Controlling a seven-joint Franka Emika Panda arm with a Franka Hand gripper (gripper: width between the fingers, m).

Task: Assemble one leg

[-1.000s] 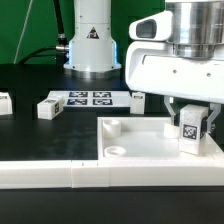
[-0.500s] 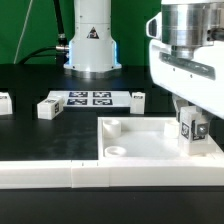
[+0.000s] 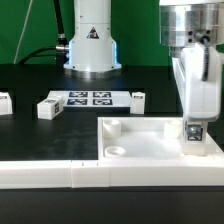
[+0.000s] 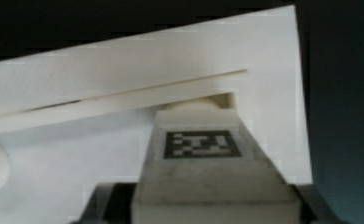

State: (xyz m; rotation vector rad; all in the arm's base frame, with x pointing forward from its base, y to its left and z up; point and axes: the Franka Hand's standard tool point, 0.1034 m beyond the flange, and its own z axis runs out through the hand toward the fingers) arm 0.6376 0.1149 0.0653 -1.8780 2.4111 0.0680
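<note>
My gripper is shut on a leg, a small white block with a black-and-white tag, and holds it upright on the near right corner of the large white panel. In the wrist view the leg sits between my dark fingers, its far end against the white panel near its edge. Round sockets show on the panel at the exterior view's left and front.
Three more legs lie on the black table: one at the far left, one left of centre, one behind the panel. The marker board lies before the robot base. A white rail runs along the front.
My gripper has turned in place, keeping the held leg on the panel's right corner.
</note>
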